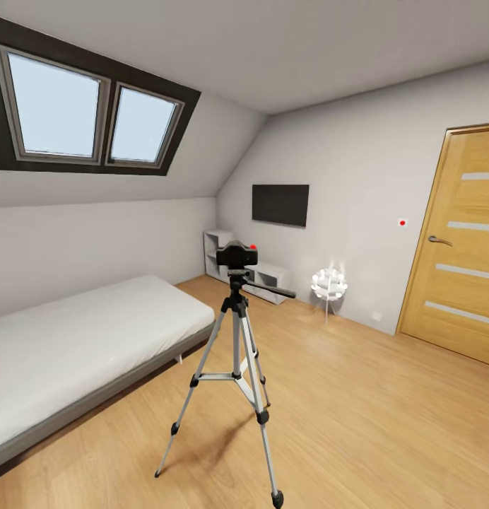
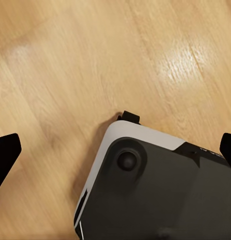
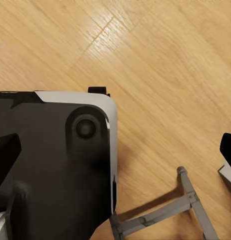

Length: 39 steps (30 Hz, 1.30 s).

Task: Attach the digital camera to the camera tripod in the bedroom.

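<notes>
Sloped white-grey walls and a light wood plank floor (image 1: 357,410) enclose the bedroom. Left of the tall silver-legged camera tripod (image 1: 237,367), a dark-framed skylight (image 1: 89,106) is set into the slope and a grey-framed bed with a smooth white mattress (image 1: 82,346) lies along the wall. The tripod is stood with its three metal legs splayed for stability, and the small black digital camera with a red button (image 1: 237,254) is seen seated on its black head, so the attachment is judged done. Right of the tripod, a black wall TV (image 1: 280,204), a white round lamp (image 1: 329,285) and a wooden door (image 1: 460,240) are shown. The left end effector (image 2: 115,150) and right end effector (image 3: 115,150) are held empty over the robot's glossy base, fingertips spread wide apart.
</notes>
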Available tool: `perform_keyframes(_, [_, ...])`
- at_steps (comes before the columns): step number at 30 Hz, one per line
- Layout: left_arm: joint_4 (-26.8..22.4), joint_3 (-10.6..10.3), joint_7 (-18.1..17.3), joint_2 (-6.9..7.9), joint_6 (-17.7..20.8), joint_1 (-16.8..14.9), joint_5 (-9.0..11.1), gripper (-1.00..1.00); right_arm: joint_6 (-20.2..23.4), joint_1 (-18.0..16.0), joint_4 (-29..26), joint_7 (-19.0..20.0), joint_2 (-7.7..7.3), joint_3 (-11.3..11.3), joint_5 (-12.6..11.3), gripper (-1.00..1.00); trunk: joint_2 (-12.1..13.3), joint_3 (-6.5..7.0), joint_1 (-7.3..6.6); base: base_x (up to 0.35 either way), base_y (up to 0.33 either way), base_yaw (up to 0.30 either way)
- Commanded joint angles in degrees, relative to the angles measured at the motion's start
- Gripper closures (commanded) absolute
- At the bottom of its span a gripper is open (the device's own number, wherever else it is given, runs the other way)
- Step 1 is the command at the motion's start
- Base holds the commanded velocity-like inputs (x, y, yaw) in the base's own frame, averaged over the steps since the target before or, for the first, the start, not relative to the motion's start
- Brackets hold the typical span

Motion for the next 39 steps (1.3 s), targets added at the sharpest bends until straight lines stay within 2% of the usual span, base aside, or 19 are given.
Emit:
perform_keyframes(1, [-0.03,-0.49,0.18,0.0,-0.02,0.0,0.43,-1.0,-0.33,-0.06,0.17,0.18,-0.01,-0.4,0.3,-1.0,-0.04,-0.02,0.02,0.0,0.0,0.0])
perform_keyframes(9, [-0.32,-0.67,0.18,-0.16,0.77,0.02,0.41,-1.0,-0.53,-0.06,0.14,0.13,0.11,-0.49,0.24,-1.0,-0.04,-0.02,0.02,0.0,0.0,0.0])
perform_keyframes(39, [-1.24,-0.85,0.27,0.08,-0.14,0.02,0.29,-1.0,-0.86,-0.06,0.18,0.2,0.22,-0.53,0.07,-1.0,-0.04,0.02,0.02,0.0,0.0,0.0])
